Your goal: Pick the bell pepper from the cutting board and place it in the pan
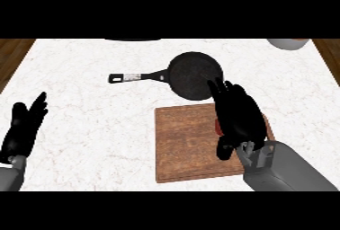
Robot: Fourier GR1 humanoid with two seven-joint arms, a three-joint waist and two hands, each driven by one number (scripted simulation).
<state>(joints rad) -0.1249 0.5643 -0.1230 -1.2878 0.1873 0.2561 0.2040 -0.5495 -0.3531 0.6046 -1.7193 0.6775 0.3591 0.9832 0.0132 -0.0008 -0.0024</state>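
The round black pan with its black handle pointing left holds nothing. The red bell pepper lies on the brown wooden cutting board, mostly hidden under the straight-fingered right hand, its orientation unreadable. The left hand rests open at the left edge.

From the cutting board toward 12 o'clock I see only a narrow strip of bare counter before the pan. Its handle juts toward 9 o'clock. My right hand covers the board's 3 o'clock side. Wide room lies at 9 o'clock, up to my left hand resting at the edge.
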